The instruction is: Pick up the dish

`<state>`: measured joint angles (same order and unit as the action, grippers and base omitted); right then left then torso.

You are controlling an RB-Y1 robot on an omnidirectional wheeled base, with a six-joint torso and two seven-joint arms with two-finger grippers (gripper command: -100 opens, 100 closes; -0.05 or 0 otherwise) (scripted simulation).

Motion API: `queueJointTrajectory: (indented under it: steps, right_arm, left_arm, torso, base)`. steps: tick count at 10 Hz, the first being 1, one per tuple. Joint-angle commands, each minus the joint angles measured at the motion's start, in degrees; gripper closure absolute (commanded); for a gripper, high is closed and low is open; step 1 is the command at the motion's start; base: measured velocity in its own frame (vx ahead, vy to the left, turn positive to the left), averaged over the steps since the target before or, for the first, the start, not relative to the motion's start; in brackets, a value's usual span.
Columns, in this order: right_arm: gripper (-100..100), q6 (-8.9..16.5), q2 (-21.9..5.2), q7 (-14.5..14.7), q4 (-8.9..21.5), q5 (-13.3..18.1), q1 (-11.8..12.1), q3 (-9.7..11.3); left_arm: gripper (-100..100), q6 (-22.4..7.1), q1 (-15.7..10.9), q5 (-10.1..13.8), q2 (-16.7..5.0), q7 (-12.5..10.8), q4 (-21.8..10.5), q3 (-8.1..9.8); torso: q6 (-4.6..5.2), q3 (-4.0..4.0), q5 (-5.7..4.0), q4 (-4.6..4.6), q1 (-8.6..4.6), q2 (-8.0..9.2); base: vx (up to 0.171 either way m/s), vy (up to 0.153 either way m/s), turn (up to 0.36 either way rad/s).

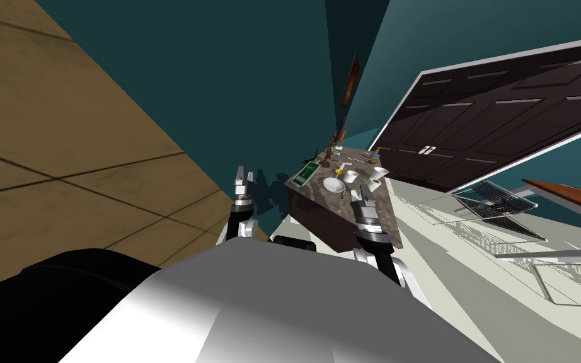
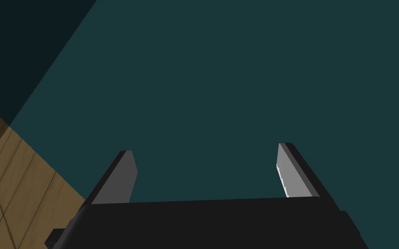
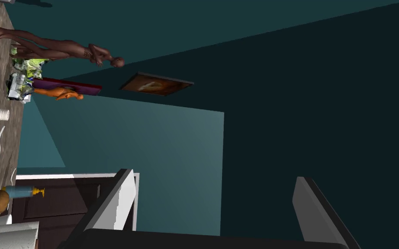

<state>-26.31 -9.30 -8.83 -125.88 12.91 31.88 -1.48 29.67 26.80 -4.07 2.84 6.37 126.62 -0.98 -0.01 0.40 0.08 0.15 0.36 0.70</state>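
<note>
While the dish point(image 1: 334, 184) sits untouched on the dark mottled table point(image 1: 330, 203), neither arm has contact with it.

Dish: white, round, shallow, upright. It lies toward the left side of the tabletop, roughly midway between the near and far ends.

Neighbours on the table: a flat green sign point(image 1: 308, 171) just left of the dish and a little farther off. A white cup point(image 1: 350, 176) is just right of the dish and slightly beyond it. Farther back stand a blue bottle with a yellow top point(image 1: 375, 153) and a tall brown figurine point(image 3: 60, 47). A smaller orange figurine point(image 3: 58, 93) is close beside the brown one.

Right gripper point(image 3: 213, 175): over the table, to the right of the dish and a touch nearer, apart from it. Its two blades are spread wide with nothing between them. They point along the tabletop toward the teal wall point(image 1: 232, 82) rather than at the dish.

Left gripper point(image 2: 206, 148): off the table's left edge, held in front of the teal wall, well apart from the dish. Blades likewise spread wide, gripping nothing.

Surroundings: a framed picture point(image 1: 349, 79) hangs on the wall past the table's far end. A dark panelled double door point(image 1: 491, 120) with a white frame stands to the far right.
</note>
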Motion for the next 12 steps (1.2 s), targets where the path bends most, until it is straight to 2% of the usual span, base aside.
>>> queueJointTrajectory:
  steps: [1, 2, 3, 4, 5, 6, 7, 8, 9, 10, 11, 12]
  right_arm:
    - [-100, -0.2, -0.9, -0.6, 1.3, 2.1, -0.1, 0.1]
    - [-100, 0.3, -2.7, -1.5, 2.3, 4.3, 0.1, 0.4]
    - [-100, 0.3, -2.7, -1.5, 2.3, 4.8, 0.1, 0.4]
    - [-100, 0.8, -4.6, -2.5, 3.3, 7.0, 0.2, 0.8]
    - [-100, 0.8, -4.6, -2.5, 3.3, 7.6, 0.2, 0.8]
    - [-100, 1.4, -6.6, -3.6, 4.5, 9.9, 0.2, 1.1]
    - [-100, 1.4, -6.6, -3.6, 4.5, 10.6, 0.2, 1.1]
    - [-100, 2.0, -8.8, -4.7, 5.8, 12.9, 0.3, 1.5]
    - [-100, 2.0, -8.8, -4.7, 5.8, 13.7, 0.3, 1.5]
    - [-100, 2.6, -11.1, -5.8, 7.1, 15.9, 0.3, 1.9]
    - [-100, 2.6, -11.1, -5.8, 7.1, 17.0, 0.3, 1.9]
    - [-100, 3.3, -13.5, -6.9, 8.6, 18.9, 0.2, 2.3]
  left_arm:
    - [0, 0.0, 0.0, 0.0, 0.0, 0.0, 0.0, 0.00]
    - [0, 0.0, 0.0, 0.0, 0.0, 0.0, 0.0, 0.01]
    - [0, 0.0, 0.0, 0.0, 0.0, 0.0, 0.0, 0.01]
    - [0, 0.0, 0.0, 0.0, 0.0, 0.0, 0.0, 0.01]
    - [0, 0.0, 0.0, 0.0, 0.0, 0.0, 0.0, 0.01]
    - [0, 0.0, 0.0, 0.0, 0.0, 0.0, 0.0, 0.01]
    - [0, 0.0, 0.0, 0.0, 0.0, 0.0, 0.0, 0.01]
    - [0, 0.0, 0.0, 0.0, 0.0, 0.0, 0.0, 0.01]
    - [0, 0.0, 0.0, 0.0, 0.0, 0.0, 0.0, 0.00]
    - [0, 0.0, 0.0, 0.0, 0.0, 0.0, 0.0, 0.01]
    - [0, 0.0, 0.0, 0.0, 0.0, 0.0, 0.0, 0.00]
    - [0, 0.0, 0.0, 0.0, 0.0, 0.0, 0.0, 0.01]
  torso:
    - [0.00, 0.00, 0.00, 0.00, 0.00, 0.00]
    - [0.01, -0.10, -0.03, -0.03, -0.14, -0.20]
    - [0.00, -0.15, -0.04, -0.06, -0.17, -0.26]
    - [0.01, -0.20, -0.05, -0.07, -0.22, -0.36]
    - [-0.01, -0.19, -0.04, -0.07, -0.18, -0.33]
    - [0.02, -0.20, -0.04, -0.07, -0.20, -0.36]
    - [0.00, -0.15, -0.05, -0.06, -0.20, -0.26]
    - [0.02, -0.16, -0.04, -0.05, -0.21, -0.30]
    - [0.00, -0.10, -0.03, -0.04, -0.11, -0.17]
    - [0.02, -0.12, -0.03, -0.04, -0.16, -0.23]
    - [-0.01, -0.13, -0.02, -0.05, -0.13, -0.23]
    - [0.03, -0.16, -0.03, -0.05, -0.17, -0.30]
  base:
    - [-0.104, 0.057, 0.040]
    - [-0.095, 0.053, 0.095]
    - [-0.074, 0.043, 0.068]
    - [-0.094, 0.058, 0.164]
    - [-0.085, 0.054, 0.050]
    - [-0.118, 0.054, 0.119]
    - [-0.094, 0.053, 0.064]
    - [-0.142, 0.087, 0.127]
    - [-0.113, 0.069, 0.079]
    - [-0.110, 0.080, 0.203]
    - [-0.090, 0.069, 0.059]
    - [-0.106, 0.082, 0.156]
